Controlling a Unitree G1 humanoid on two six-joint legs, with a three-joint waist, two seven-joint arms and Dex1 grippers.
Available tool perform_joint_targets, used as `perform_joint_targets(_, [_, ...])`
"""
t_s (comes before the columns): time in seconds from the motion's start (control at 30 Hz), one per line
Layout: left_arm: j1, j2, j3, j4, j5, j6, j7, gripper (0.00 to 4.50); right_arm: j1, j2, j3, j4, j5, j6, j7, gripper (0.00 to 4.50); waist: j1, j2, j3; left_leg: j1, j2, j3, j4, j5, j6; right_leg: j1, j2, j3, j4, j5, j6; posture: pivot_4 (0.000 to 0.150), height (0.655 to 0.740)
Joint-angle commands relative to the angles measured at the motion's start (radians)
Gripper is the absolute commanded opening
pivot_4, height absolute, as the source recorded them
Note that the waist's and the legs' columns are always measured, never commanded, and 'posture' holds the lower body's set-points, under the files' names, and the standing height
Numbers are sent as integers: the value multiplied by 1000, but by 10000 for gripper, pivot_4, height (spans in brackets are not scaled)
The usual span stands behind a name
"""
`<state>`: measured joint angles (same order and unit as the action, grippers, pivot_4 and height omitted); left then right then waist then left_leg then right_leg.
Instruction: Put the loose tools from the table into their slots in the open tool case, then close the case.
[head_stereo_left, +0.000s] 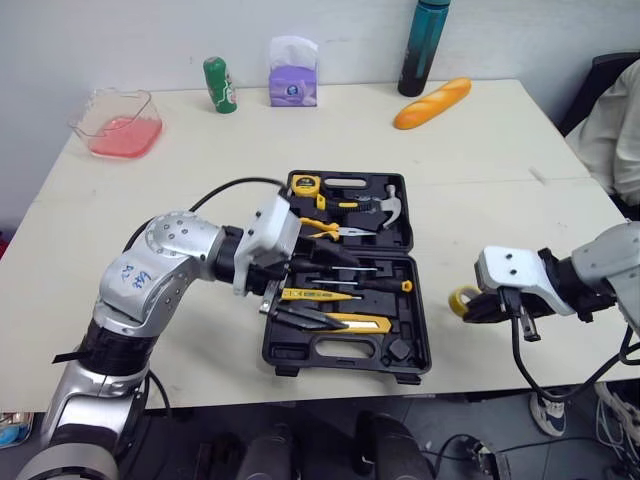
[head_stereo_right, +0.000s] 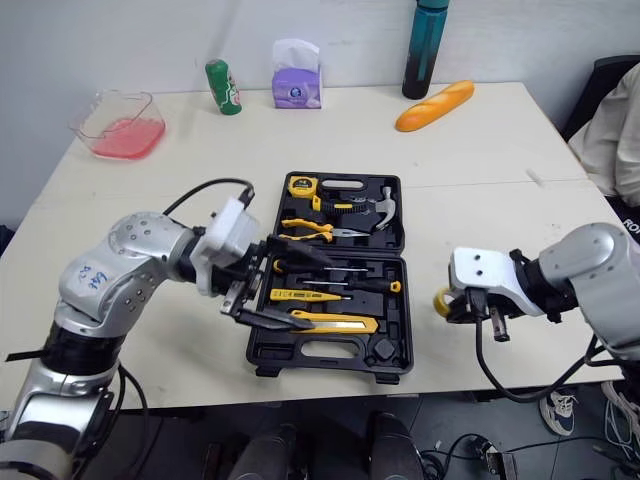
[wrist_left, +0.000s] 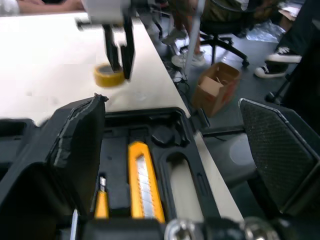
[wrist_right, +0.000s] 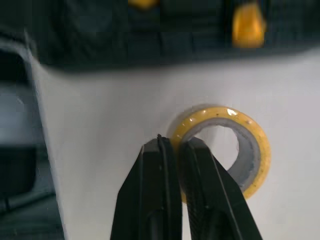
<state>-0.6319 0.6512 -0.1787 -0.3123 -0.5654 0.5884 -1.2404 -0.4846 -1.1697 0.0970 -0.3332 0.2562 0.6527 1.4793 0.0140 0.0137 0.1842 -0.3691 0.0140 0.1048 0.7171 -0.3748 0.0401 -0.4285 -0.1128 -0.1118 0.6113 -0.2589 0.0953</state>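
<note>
The loose tool is a yellow tape roll (wrist_right: 252, 160): a short ring with a glossy yellow outer face, a grey inner wall and an open hole. As a ring it has no long axis. In the right wrist view its hole faces the camera at a slant with bare tabletop showing through, so its flat side is toward the table (head_stereo_left: 500, 160). Whether it rests on the surface or hangs just above it, I cannot tell.

The right gripper (wrist_right: 175, 142) is pinched on the roll's wall, one finger outside the ring and one in the hole.

From the centre of the open black tool case (head_stereo_left: 340, 352), the roll sits at about 3 o'clock, just beside the case's right edge. The case lies flat, lid half toward 12 o'clock and base half toward 6, with its hinge running 9 to 3.

In the lid half sit a tape measure (head_stereo_left: 304, 184), a hammer (head_stereo_left: 390, 205) and yellow-handled pliers (head_stereo_left: 325, 228). The base half holds screwdrivers (head_stereo_left: 370, 283) and a yellow utility knife (head_stereo_left: 350, 320), all with their long axes roughly 9 to 3.

The left gripper (head_stereo_right: 302, 288) hovers over the case's left side, fingers spread wide and holding nothing.

Toward 12 o'clock along the far edge stand a green can (head_stereo_left: 220, 85), a purple tissue pack (head_stereo_left: 293, 75) and a dark bottle (head_stereo_left: 425, 45), with a bread loaf (head_stereo_left: 430, 102) nearby.
</note>
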Motion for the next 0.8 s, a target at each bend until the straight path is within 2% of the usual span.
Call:
perform_joint_targets(0.03, [37, 26, -35, -59, 48, -78, -33, 45000, -1, 49, -10, -177, 124, 117, -42, 289, 0, -1, 0, 0, 0, -1, 0, 0, 0, 0, 0, 1, 0, 0, 0, 1500, 7394])
perform_joint_targets(0.17, [58, 45, -54, -60, 81, -110, -46, 45000, 38, 115, 74, -250, 123, 135, -118, 289, 11, -2, 0, -2, -1, -3, 1, 0, 0, 1, -2, 4, -1, 0, -1, 1500, 7394])
perform_joint_targets(0.37, [81, 64, -54, -72, 88, -112, -52, 45000, 66, 130, 168, -228, 70, 89, -176, 289, 9, -2, 0, -2, -2, -3, 2, 0, 1, 0, -2, 2, 0, 0, 0, 1500, 7394])
perform_joint_targets(0.63, [80, 71, -37, -95, 71, -85, -44, 45000, 119, 110, 194, -216, 29, 45, -201, 289, 9, -5, -1, -1, -2, -2, 2, 0, 1, 1, -1, 1, 0, 0, 0, 1500, 7394])
perform_joint_targets(0.77, [58, 61, -37, -73, 77, -82, -36, 45000, 127, 104, 183, -237, 64, 58, -183, 289, 8, -5, -1, -1, -1, -2, 1, 0, 1, 1, -1, 1, 0, 0, 0, 1500, 7394])
perform_joint_targets(0.8, [50, 56, -39, -68, 77, -79, -31, 45000, 124, 100, 164, -254, 96, 71, -168, 4483, 9, -5, -1, -1, -1, -2, 1, 0, 1, 1, -1, 1, 0, 0, 0, 1500, 7394])
